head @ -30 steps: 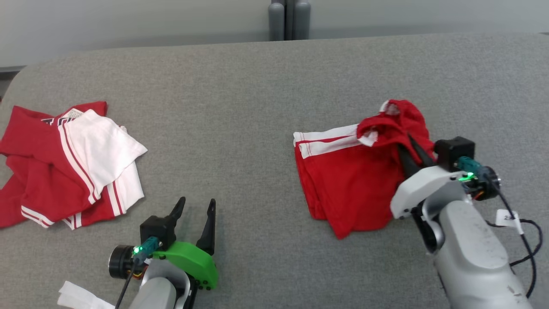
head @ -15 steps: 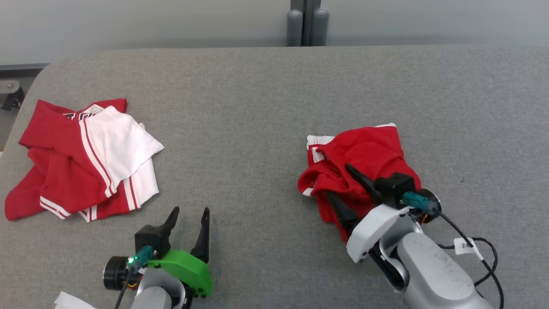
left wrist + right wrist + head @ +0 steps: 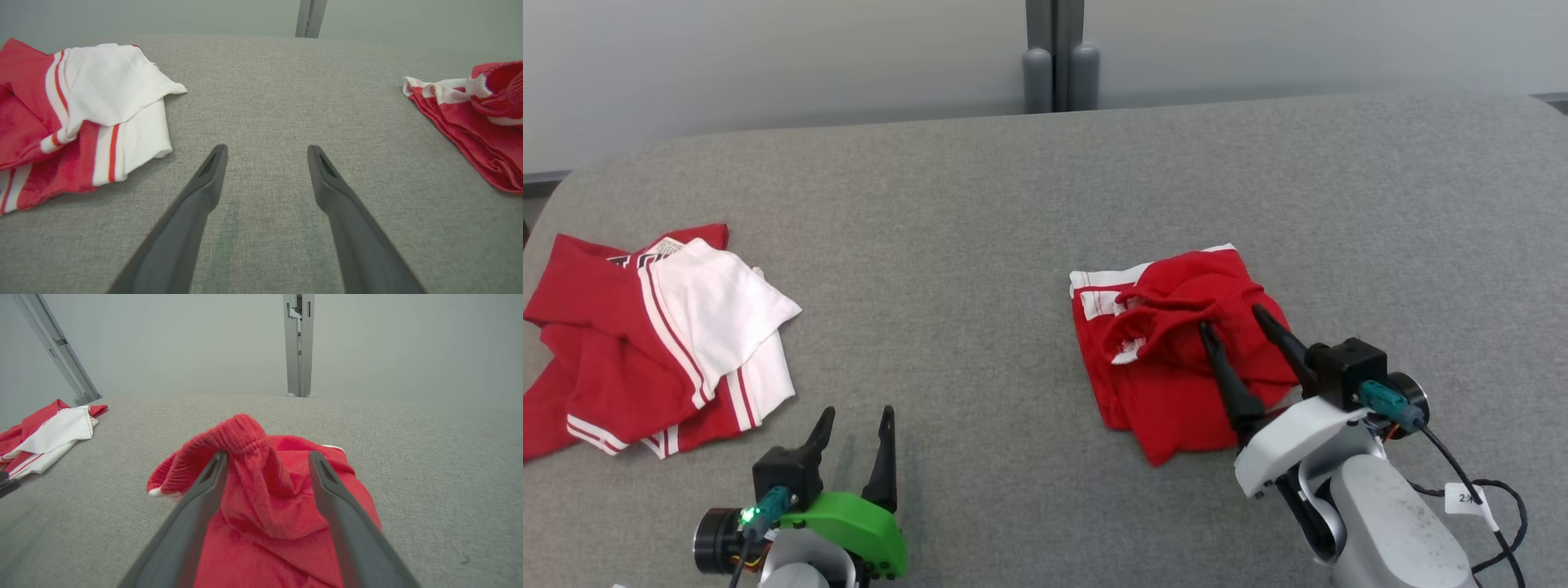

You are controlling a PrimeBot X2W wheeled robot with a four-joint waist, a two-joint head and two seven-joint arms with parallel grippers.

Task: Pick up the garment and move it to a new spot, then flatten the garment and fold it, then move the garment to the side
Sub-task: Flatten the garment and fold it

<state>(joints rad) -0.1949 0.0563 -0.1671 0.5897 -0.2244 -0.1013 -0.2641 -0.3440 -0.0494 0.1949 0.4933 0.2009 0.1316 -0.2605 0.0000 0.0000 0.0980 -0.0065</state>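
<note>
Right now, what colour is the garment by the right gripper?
The garment is red with white trim; head view shows it best.

red garment [image 3: 1176, 359] with white trim, grey table [image 3: 980, 245].

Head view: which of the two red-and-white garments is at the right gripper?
The mostly red garment with a white-striped edge, at right: the open right gripper straddles its bunched top. The other garment, with a large white panel, lies at left.

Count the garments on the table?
2. A red garment lies right of centre, by the right gripper; a red-and-white heap lies far left and may hold more than one piece.
</note>
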